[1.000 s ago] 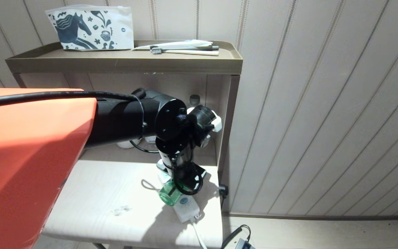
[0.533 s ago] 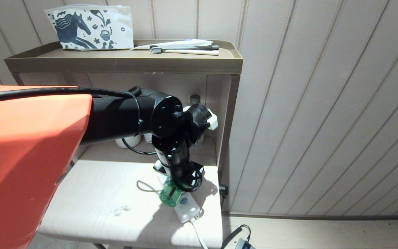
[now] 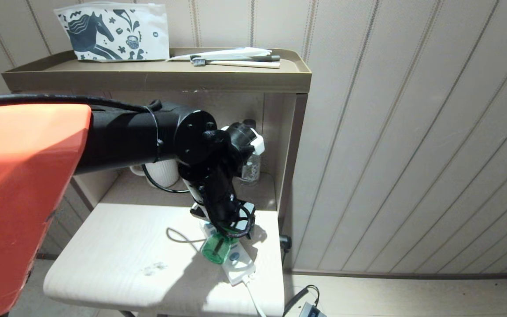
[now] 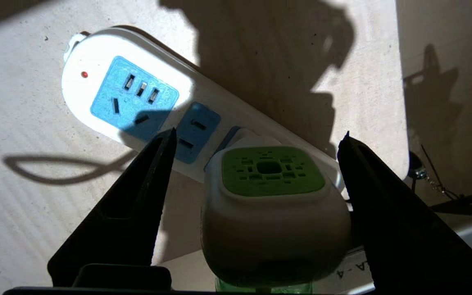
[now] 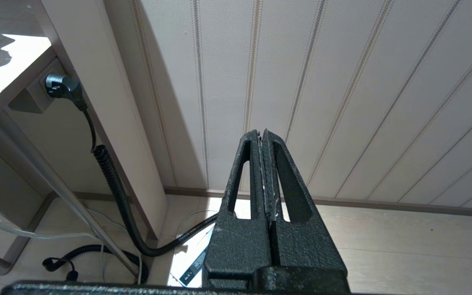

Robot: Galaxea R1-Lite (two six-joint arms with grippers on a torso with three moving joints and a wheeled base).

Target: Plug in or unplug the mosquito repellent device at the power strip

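Hovering over the bench [image 3: 117, 246] with the left end effector [image 4: 256, 139] spread wide, device [image 4: 275, 196] sitting between the fingers [image 4: 146, 196], gripped by neither. Device standing plugged into the strip [image 4: 137, 98], at its end nearer the cord; strip's long axis running slantwise ahead of the fingertips. Right end effector [image 5: 262, 135] hanging parked and pinched closed, well away; left plainly nearer.

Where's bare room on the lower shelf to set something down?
Bare: the front-left of the lower shelf, between its front edge and the thin cord loop. Crowded: the right side, with the power strip, the mosquito repellent device and the left gripper over it; cups at the back.
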